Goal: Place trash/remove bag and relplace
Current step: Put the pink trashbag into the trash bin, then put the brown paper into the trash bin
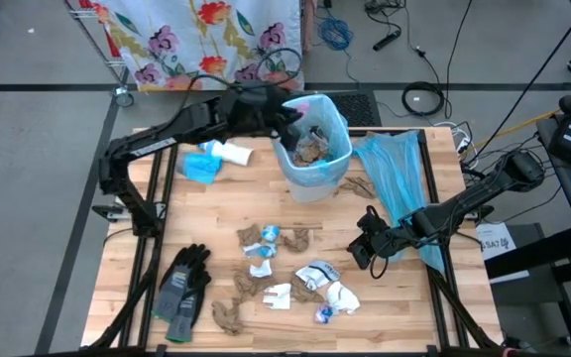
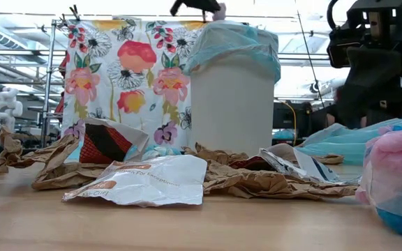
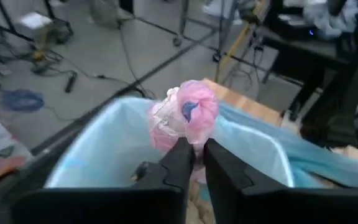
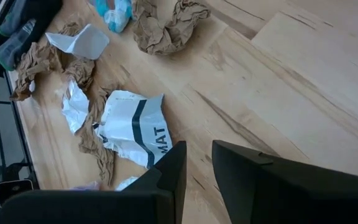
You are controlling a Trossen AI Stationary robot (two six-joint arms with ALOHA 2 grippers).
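Your left gripper (image 3: pixel 192 163) hung over the lined bin (image 1: pixel 314 169), jaws narrow, pinching a light, soft pink wrapper (image 3: pixel 185 115). Right gripper (image 4: pixel 197 163) hovered empty, jaws slightly apart. Remaining trash (image 1: pixel 290 273) lay mid-surface; it looked crushable, so pinch its folds.

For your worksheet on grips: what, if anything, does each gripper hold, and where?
The left gripper pinches a pink wad by its lower edge, over the bin. The right gripper holds nothing.

floor (image 1: pixel 28 119): grey, cables | floral cloth (image 1: pixel 201 35) on rack behind table | wooden tabletop (image 1: pixel 404 317)
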